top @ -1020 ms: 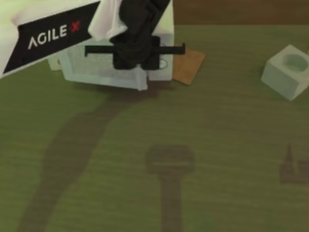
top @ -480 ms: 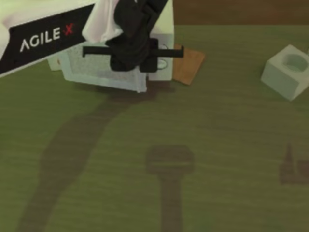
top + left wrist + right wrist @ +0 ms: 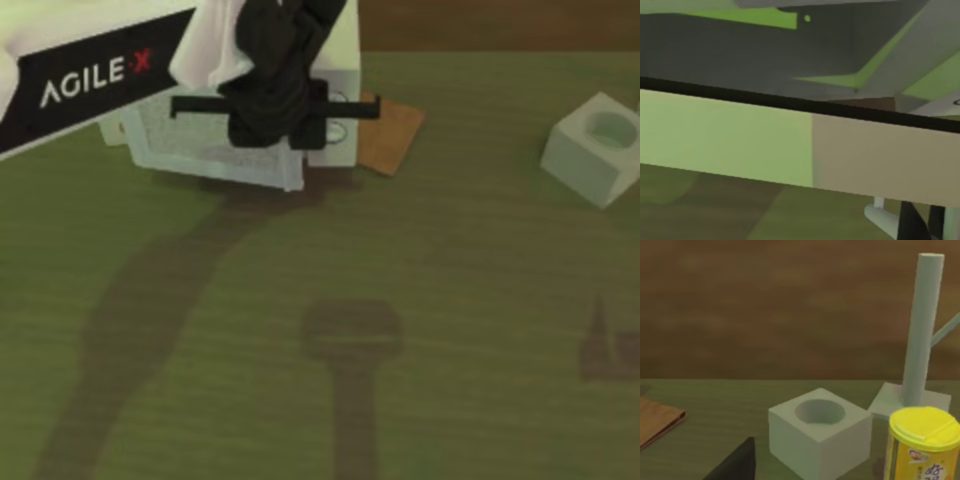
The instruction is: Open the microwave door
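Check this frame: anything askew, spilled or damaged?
Nothing spilled or broken. The microwave door stands slightly ajar, its right edge swung off the microwave, under the left arm's gripper; that fits the task. The brown mat lies angled beside it. The white cube sits upright.

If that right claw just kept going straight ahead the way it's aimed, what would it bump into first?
Probably the white cube with the round hollow, which lies nearest ahead in the right wrist view. The yellow-lidded can stands off to one side. Depth is hard to judge.
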